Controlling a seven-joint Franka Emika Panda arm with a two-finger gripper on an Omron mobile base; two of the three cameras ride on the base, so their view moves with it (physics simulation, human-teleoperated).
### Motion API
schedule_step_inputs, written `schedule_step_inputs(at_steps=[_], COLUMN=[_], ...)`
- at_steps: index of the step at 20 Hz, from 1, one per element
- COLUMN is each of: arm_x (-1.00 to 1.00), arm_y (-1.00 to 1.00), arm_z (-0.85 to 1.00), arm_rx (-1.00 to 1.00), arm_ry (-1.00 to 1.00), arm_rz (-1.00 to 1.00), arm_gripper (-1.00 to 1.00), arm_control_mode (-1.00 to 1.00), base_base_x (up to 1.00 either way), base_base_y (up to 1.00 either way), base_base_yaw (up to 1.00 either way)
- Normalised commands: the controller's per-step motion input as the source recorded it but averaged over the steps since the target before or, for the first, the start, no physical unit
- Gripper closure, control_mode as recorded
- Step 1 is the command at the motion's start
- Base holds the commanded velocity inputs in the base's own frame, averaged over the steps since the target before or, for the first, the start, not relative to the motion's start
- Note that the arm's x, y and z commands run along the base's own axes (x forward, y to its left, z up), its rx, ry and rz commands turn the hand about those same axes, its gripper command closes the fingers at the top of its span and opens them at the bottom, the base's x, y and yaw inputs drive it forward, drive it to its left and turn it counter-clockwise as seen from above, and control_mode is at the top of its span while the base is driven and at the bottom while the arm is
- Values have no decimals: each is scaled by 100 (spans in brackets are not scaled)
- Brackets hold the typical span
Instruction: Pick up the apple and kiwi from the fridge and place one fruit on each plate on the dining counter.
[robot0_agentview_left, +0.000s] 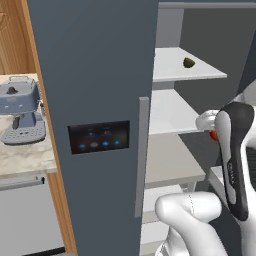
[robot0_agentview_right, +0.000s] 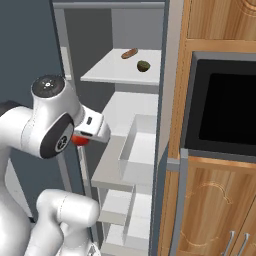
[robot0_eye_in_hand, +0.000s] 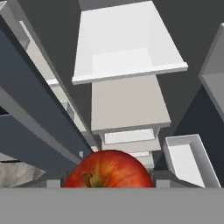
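Apple (robot0_eye_in_hand: 108, 169): one, in pincer (robot0_agentview_right: 80, 139); kiwi (robot0_agentview_right: 143, 65): one, shelf.

White arm (robot0_agentview_right: 30, 130), dark joints

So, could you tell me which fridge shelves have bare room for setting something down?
The white middle shelf is bare. The top shelf is free in front; its back holds the dark oval kiwi and a reddish-brown stick.

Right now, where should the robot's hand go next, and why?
Probably pull straight back out of the fridge. The gripper appears to hold the apple close in front of the shelves, so backing away should clear them. The kiwi waits on the top shelf.
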Motion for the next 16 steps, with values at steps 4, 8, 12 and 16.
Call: schedule_step_inputs(at_steps=[4,8,12,16], arm_x=[-61,-44,0,0], arm_y=[14,14,0,0], arm_z=[-4,0,0,0], arm_rx=[-7,-6,0,0], arm_ry=[-18,-11,0,0], arm_rz=[5,12,0,0], arm_gripper=[100,100,100,100], arm_control_mode=[-100,100,100,100], base_base_x=[0,-43,-75,-74], base_base_y=[0,14,20,21], base_base_yaw=[0,17,47,50])
